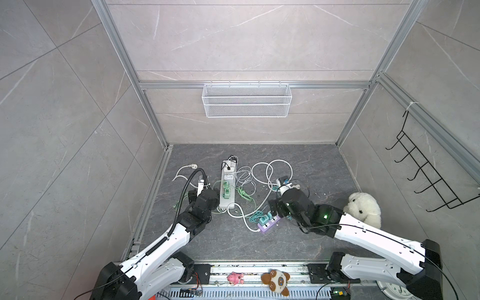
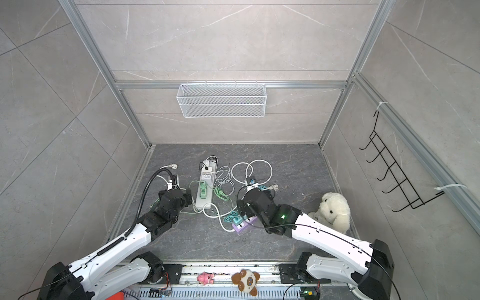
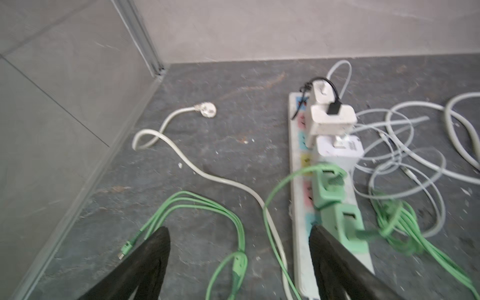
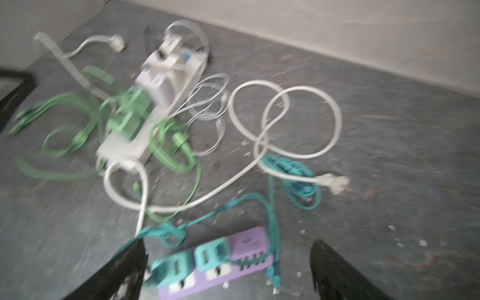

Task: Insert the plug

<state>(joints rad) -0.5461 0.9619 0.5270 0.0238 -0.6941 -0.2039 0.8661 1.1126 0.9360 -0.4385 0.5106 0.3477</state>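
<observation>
Plainly, both pincers gape empty: the right gripper (image 4: 228, 241) hangs over the purple strip (image 4: 250, 242), where two teal plugs (image 4: 210, 255) sit, and the left gripper (image 3: 239, 231) is beside the white strip (image 3: 302, 254). Green cables (image 3: 397, 223) and a looped white cord (image 4: 259, 83) clutter the floor between the strips.
</observation>
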